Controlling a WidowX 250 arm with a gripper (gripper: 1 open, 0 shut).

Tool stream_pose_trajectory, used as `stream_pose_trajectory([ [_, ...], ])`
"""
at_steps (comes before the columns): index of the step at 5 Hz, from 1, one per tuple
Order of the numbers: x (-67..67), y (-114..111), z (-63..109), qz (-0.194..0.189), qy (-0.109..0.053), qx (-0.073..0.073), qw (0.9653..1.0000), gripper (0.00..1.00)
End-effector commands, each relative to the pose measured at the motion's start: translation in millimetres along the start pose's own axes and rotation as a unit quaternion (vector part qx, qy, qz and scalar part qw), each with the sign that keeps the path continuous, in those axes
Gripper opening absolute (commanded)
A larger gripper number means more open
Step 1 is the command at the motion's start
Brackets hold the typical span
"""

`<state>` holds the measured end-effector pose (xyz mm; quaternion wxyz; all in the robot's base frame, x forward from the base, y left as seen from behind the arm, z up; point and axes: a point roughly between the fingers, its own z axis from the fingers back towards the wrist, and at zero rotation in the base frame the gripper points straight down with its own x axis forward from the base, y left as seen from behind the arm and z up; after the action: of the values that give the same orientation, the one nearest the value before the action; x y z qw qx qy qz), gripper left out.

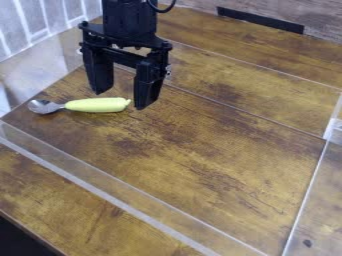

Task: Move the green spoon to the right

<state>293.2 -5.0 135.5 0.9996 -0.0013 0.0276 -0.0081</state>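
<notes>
The green spoon point(86, 105) lies flat on the wooden table at the left, its yellow-green handle pointing right and its silver bowl point(46, 106) to the left. My black gripper point(123, 90) hangs just above and behind the handle's right end. Its two fingers point(99, 76) stand wide apart and point down, with nothing between them. The right finger's tip is close to the end of the handle; I cannot tell if it touches.
Clear plastic walls point(160, 205) ring the wooden work area point(214, 130), low at the front and right. A white wall point(34, 20) stands at the back left. A dark object point(261, 17) sits at the far edge.
</notes>
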Motion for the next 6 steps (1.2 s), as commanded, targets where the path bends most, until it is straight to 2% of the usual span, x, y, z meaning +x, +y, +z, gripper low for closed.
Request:
stream_pose_trajectory([
  [1,1.9,-1.2,-9.9,-0.04,0.009,0.002,0.9991,1.0],
  [2,2.5,12.1,-10.5,-0.134,0.007,0.014,0.9908,1.0],
  [3,4.6,21.9,-10.2,-0.187,0.003,0.023,0.982,1.0],
  [4,9.5,46.3,-20.0,-0.235,-0.006,0.038,0.9712,1.0],
  [5,14.3,70.4,-33.3,-0.286,-0.012,0.053,0.9567,1.0],
  [6,23.1,80.1,-43.6,-0.324,-0.019,0.066,0.9435,1.0],
])
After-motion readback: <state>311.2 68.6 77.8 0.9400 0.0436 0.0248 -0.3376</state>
